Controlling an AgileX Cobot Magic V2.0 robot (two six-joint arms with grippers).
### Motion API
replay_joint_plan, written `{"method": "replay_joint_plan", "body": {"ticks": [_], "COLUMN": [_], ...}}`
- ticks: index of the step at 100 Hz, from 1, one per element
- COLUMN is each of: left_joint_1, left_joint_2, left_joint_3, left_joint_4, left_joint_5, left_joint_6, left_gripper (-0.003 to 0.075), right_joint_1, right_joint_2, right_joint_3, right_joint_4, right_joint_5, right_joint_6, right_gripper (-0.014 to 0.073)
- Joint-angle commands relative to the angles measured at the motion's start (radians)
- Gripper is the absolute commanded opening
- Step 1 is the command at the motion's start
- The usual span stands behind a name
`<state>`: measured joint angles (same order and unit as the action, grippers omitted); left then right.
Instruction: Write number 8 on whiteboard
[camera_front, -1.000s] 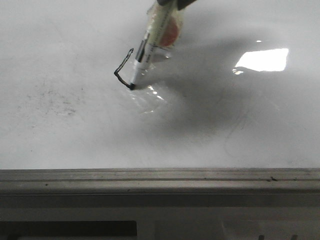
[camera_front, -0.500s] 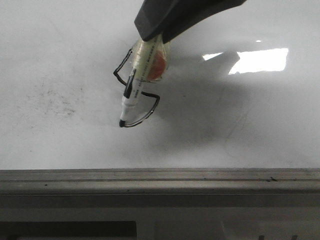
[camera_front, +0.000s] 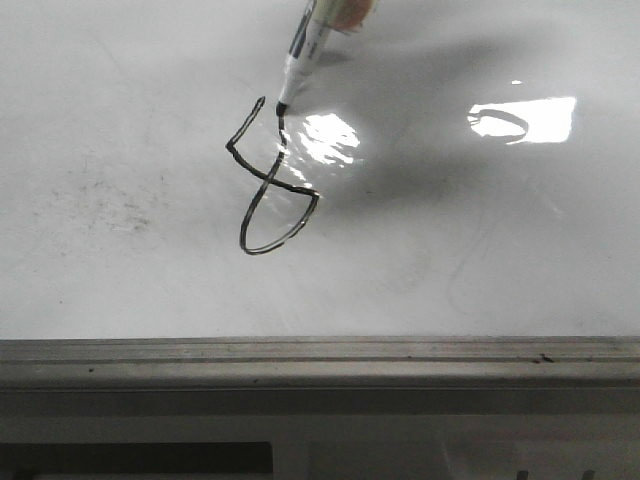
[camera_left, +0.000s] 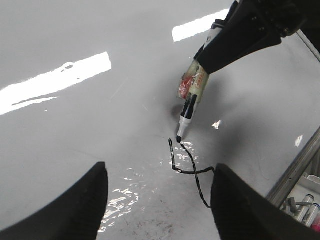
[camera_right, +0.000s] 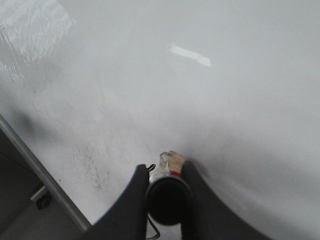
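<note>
Gripped between the right gripper's (camera_right: 166, 200) two dark fingers, the marker (camera_front: 303, 50) slanted down toward the whiteboard (camera_front: 120, 260), its black tip meeting the surface at the upper right end of the number 8 (camera_front: 270, 180). That gripper was closed around the marker's barrel, which carried a wrapping of clear tape with a reddish patch, seen in the left wrist view. The number 8 was a thin black slanted figure, with an angular top loop not closed at its upper end and a rounder loop below, sitting left of centre on the board in the front view, well short of the grey metal frame (camera_front: 320, 360) along the near edge. The left gripper (camera_left: 157, 205) hung over the board with its fingers spread wide apart, holding nothing, the lower strokes of the figure visible between them. Bright glare (camera_front: 525, 118) lay on the board to the right of the figure.
</note>
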<state>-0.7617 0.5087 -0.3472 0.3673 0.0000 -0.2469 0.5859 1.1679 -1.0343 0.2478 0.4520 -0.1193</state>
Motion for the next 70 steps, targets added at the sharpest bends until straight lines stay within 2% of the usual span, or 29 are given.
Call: {"method": "replay_joint_plan", "body": {"ticks": [1,20,45,70], "left_joint_1": [0.003,0.003,0.001,-0.094], "left_joint_2": [0.009,0.014,0.037,0.242], "left_joint_3": [-0.030,-0.030,-0.024,-0.010], "left_joint_4": [-0.003,-0.003,-0.014,0.037], "left_joint_5": [-0.063,-0.063,-0.071,-0.266], "left_joint_6": [-0.013,-0.013,-0.013,-0.006], "left_gripper": [0.0420,0.0421,0.0420,0.0420], "right_joint_1": [-0.011,0.016,0.110,0.228], "right_joint_2": [-0.015,-0.018,-0.079,-0.069], "right_joint_3": [-0.035,-0.035,-0.035,-0.030], "right_joint_4": [-0.035,-0.032,-0.032,-0.044], "right_joint_5": [-0.092,-0.086,-0.050,0.034], "right_joint_6": [-0.021,-0.040,-0.048,-0.066], "right_gripper": [-0.0063,-0.0063,-0.0063,-0.0063]}}
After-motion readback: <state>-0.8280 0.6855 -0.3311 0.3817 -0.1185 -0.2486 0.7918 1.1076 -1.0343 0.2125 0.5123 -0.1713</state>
